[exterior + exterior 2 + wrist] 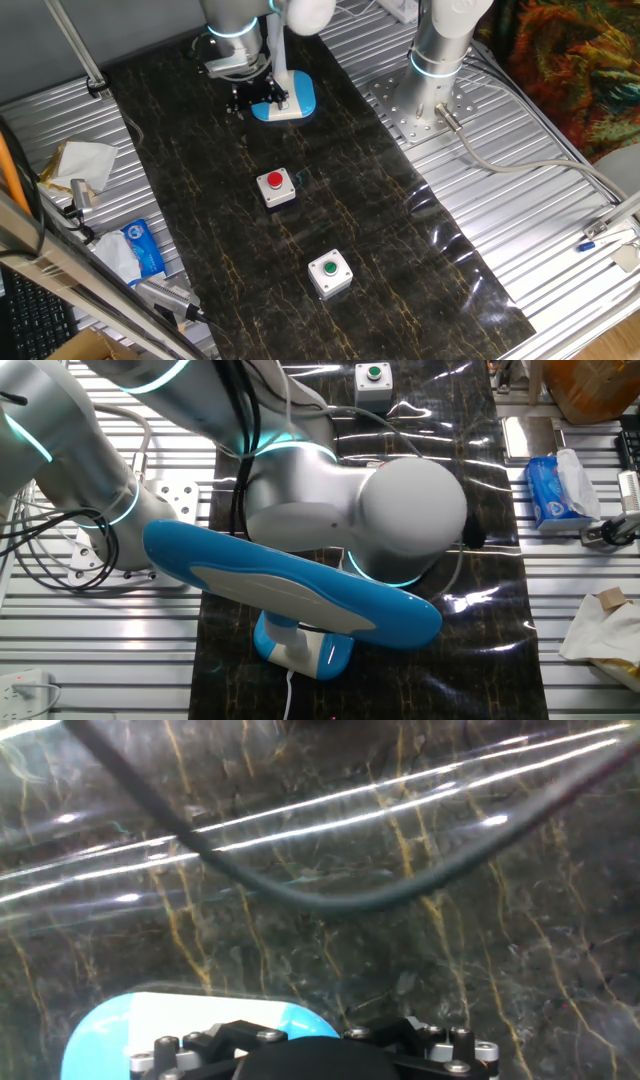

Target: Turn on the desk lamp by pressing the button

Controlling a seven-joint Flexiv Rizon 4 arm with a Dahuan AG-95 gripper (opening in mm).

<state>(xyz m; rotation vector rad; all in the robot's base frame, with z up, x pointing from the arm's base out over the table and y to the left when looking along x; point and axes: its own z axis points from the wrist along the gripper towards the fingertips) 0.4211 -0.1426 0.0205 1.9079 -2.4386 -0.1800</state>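
One tool (258, 96) over desk lamp (285, 98) base | opening: cannot tell | holding: unseen

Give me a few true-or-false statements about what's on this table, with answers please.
1. The claw is down at the desk lamp. True.
2. The box with the red button lies between the lamp and the box with the green button. True.
3. The lamp's base is yellow. False: it is light blue with a white top.
4. The boxes sit on bare metal slats. False: they rest on the dark marbled mat.
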